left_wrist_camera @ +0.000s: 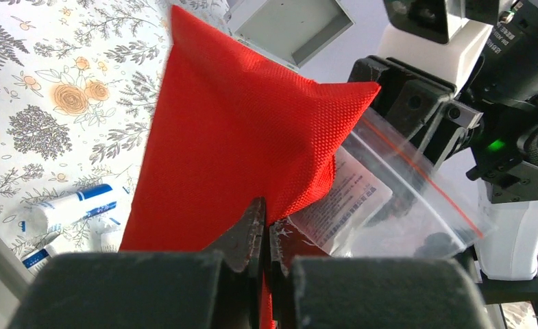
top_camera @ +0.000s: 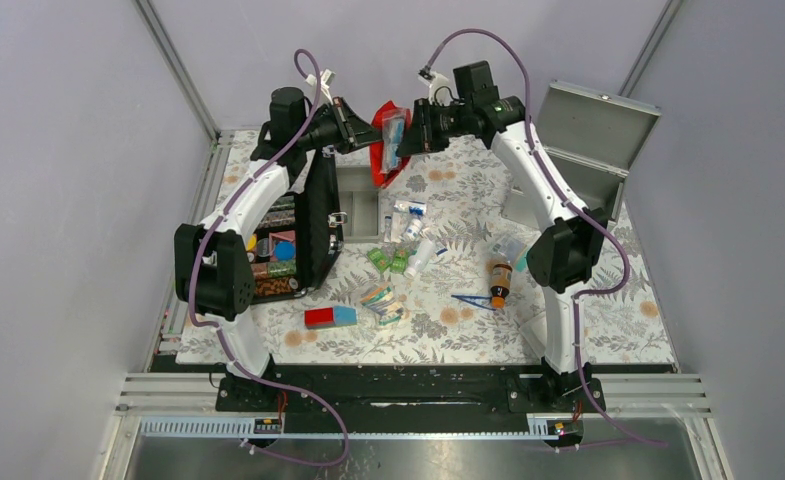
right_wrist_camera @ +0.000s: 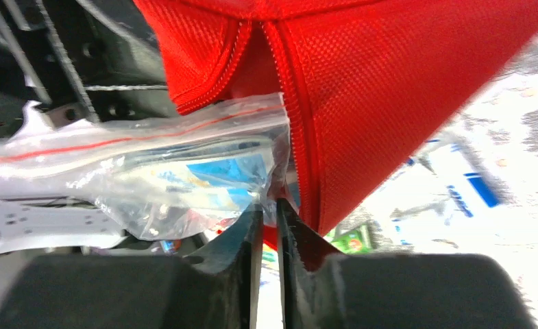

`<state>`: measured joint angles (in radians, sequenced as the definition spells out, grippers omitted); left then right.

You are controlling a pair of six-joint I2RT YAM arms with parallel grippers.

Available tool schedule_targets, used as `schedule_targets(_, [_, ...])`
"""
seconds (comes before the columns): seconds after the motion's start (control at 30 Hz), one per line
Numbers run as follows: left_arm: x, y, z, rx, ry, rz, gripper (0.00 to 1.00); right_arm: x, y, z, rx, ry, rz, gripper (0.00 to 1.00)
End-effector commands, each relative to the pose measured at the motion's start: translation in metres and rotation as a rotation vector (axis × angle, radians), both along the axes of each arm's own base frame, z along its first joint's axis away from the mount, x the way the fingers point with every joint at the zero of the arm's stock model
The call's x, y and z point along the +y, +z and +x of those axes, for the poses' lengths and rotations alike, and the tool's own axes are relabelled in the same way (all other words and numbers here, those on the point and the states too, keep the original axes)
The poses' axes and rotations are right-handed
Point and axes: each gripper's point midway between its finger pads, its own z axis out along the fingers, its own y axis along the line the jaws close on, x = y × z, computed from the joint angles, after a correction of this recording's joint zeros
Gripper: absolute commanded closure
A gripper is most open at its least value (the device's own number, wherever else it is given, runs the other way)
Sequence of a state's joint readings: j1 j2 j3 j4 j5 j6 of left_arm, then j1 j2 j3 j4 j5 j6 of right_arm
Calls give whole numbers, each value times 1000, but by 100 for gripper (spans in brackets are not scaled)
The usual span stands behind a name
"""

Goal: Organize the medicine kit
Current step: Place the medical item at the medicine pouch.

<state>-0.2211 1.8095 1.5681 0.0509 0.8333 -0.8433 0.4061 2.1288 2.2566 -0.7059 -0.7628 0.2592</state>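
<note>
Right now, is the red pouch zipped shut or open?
Open. On the red pouch, the zipper edges stand apart and a clear plastic bag pokes out.

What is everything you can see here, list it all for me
red pouch: one, red, held up at back
clear zip bag: one, clear, at pouch's opening
medicine kit: one, grey, lid open, back right
black case: one, black, open, left
brown bottle: one, orange cap, lying right of centre
white tubes: several, white-blue, centre
red and blue block: one, front centre
left gripper: black, shut on red pouch
right gripper: black, at zip bag, grip unclear
</note>
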Motion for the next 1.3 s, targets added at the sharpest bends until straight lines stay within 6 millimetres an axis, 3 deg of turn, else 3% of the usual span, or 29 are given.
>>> schedule_targets(0.0, [0,22,-3,-79,-32,-34,100,-20,8,13,-112,-90,-121,71])
schedule_targets(0.1, [0,21,-2,-78,-29,-33,100,-22,13,10,-127,-84,-121,57])
schedule_targets(0.27, [1,19,0,-72,-23,-31,100,-29,22,7,-147,-101,-140,52])
schedule_targets(0.5, [4,13,1,-62,-9,-19,100,-32,75,-22,-210,-75,-58,42])
schedule_targets(0.7, [3,10,5,-55,3,-24,100,-24,101,-31,-180,-81,35,39])
schedule_targets(0.9, [3,11,8,-54,21,-24,100,-7,93,-32,-132,-44,70,25])
schedule_targets(1.13, [5,11,7,-53,40,-15,100,11,85,-30,-129,-15,73,26])
schedule_targets(1.2, [5,11,8,-53,44,-11,100,18,87,-33,-159,-5,60,11])
schedule_targets(1.27, [6,10,8,-51,49,-5,100,22,85,-37,-189,0,15,7])
